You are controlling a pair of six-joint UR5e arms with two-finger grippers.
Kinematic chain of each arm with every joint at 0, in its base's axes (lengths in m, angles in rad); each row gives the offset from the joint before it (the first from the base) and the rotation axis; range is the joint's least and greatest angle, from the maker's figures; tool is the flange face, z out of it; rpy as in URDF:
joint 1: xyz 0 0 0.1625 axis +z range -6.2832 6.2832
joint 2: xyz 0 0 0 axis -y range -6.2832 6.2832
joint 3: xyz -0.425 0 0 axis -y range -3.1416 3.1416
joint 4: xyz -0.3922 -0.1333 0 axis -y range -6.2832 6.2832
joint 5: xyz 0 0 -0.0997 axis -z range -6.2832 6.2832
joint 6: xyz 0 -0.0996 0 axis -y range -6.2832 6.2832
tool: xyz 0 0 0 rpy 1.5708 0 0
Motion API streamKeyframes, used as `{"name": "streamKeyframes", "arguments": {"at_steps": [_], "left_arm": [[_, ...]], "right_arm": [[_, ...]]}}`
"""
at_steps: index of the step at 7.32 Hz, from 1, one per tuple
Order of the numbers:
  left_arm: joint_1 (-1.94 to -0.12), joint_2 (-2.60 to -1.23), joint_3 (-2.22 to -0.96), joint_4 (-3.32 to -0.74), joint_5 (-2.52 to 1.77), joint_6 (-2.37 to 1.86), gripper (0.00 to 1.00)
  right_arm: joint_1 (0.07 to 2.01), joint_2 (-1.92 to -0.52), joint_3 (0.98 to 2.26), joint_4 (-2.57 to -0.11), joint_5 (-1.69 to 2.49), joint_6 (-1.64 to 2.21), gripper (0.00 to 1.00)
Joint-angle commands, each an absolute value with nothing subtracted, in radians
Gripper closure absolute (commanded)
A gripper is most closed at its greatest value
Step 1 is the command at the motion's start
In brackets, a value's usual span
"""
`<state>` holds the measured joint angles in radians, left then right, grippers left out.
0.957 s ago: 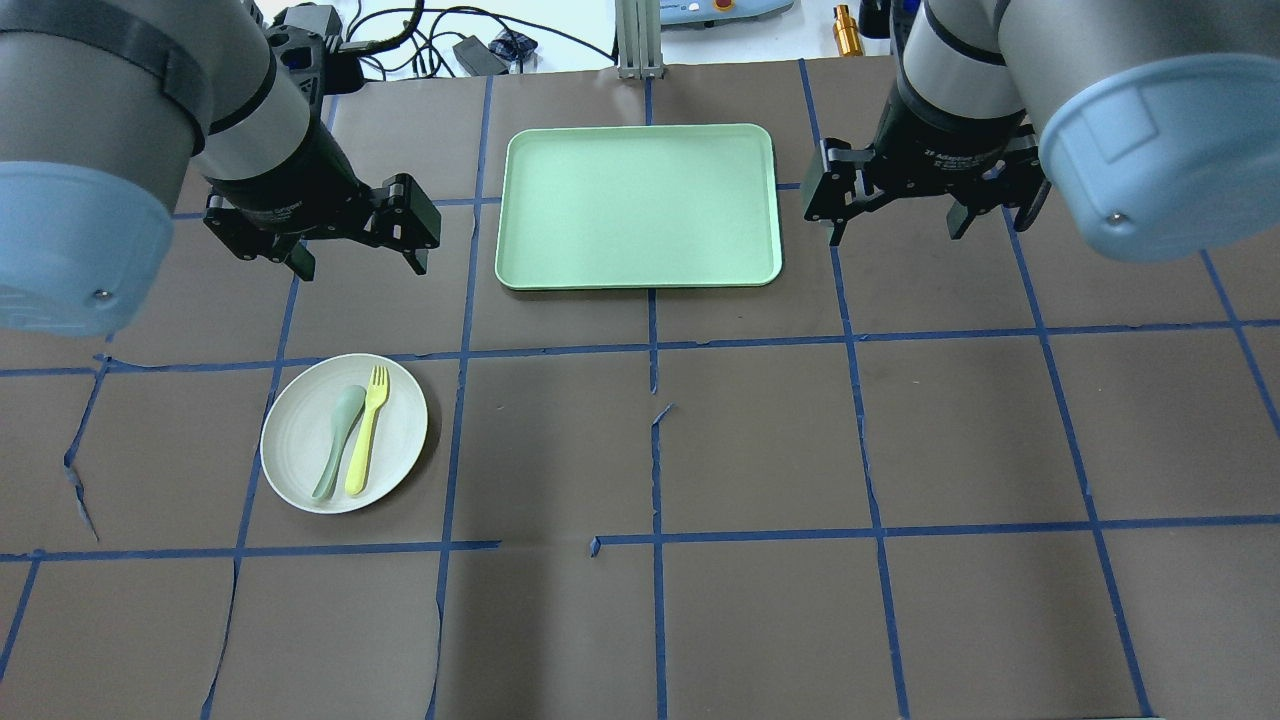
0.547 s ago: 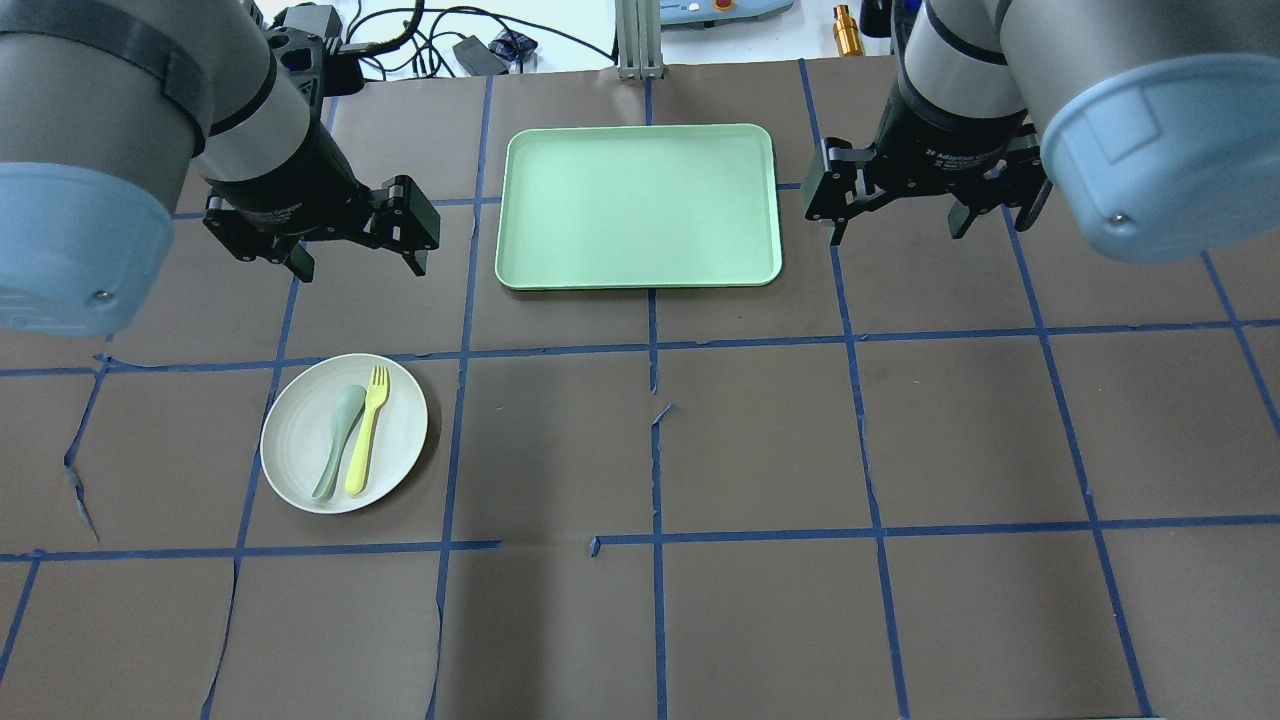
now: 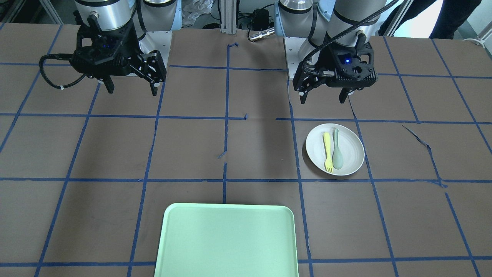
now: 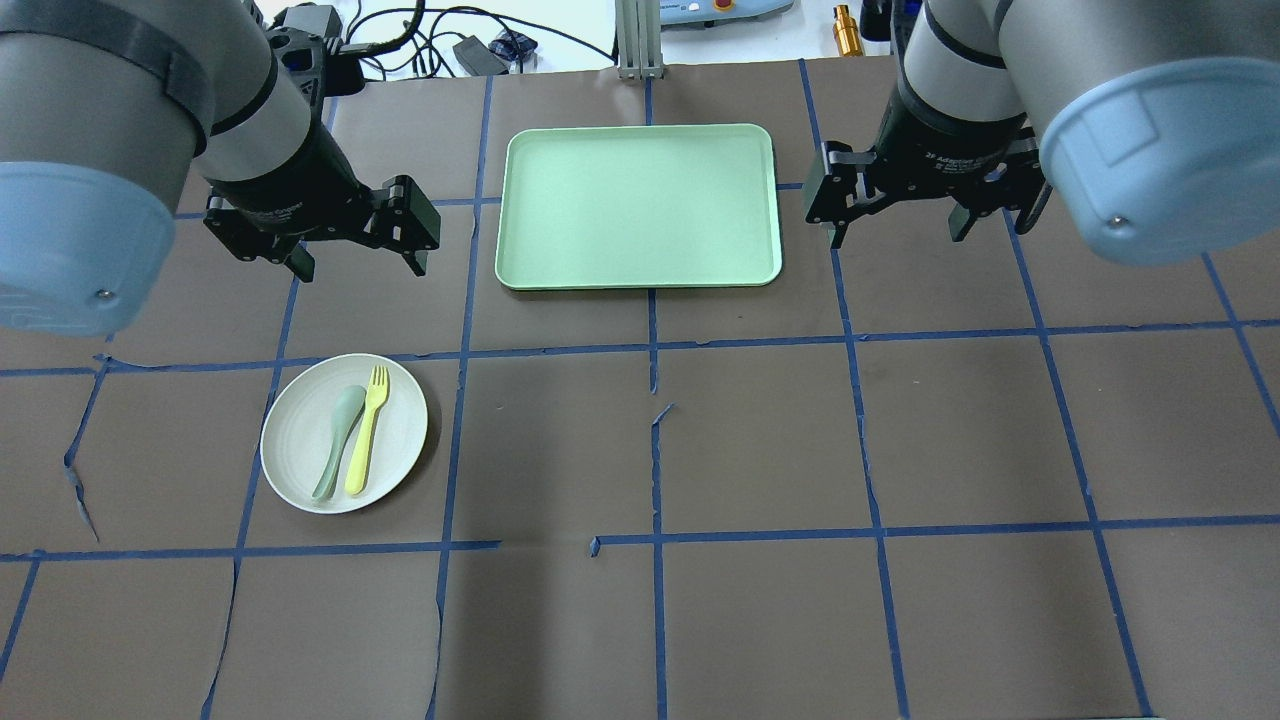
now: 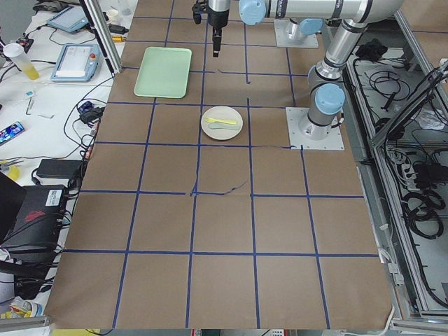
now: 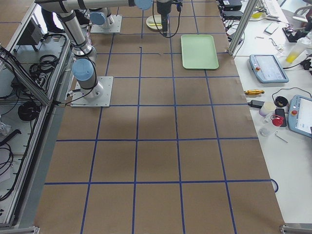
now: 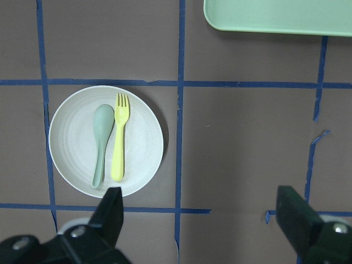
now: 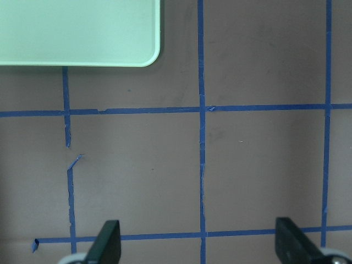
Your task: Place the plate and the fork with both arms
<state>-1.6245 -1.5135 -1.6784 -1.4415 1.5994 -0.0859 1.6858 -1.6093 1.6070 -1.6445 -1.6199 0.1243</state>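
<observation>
The off-white plate point(image 4: 300, 465) lies on the table at the near left, with the yellow fork point(image 4: 367, 430) and a grey-green spoon point(image 4: 338, 440) side by side on it. It also shows in the front view point(image 3: 349, 148) and the left wrist view point(image 7: 71, 148), with the fork point(image 7: 119, 137) right of the spoon point(image 7: 101, 140) in the latter. My left gripper point(image 4: 360, 262) hangs open and empty above the table, beyond the plate. My right gripper point(image 4: 897, 232) hangs open and empty to the right of the tray.
A pale green rectangular tray point(image 4: 640, 205) lies at the far middle of the table, between my two grippers. Blue tape lines grid the brown table cover. Cables and gear lie past the far edge.
</observation>
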Motion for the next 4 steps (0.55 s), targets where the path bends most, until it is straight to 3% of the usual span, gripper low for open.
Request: {"name": "streamKeyframes", "arguments": {"at_steps": [1, 4], "left_arm": [[-1.623, -1.514, -1.678, -1.442, 1.6, -0.086, 0.0], [-1.623, -1.516, -1.677, -1.442, 1.598, -0.086, 0.0]], "right_arm": [[1.686, -1.611, 1.606, -1.644, -1.62, 0.124, 0.0], [1.686, -1.611, 1.606, -1.644, -1.625, 0.124, 0.0]]}}
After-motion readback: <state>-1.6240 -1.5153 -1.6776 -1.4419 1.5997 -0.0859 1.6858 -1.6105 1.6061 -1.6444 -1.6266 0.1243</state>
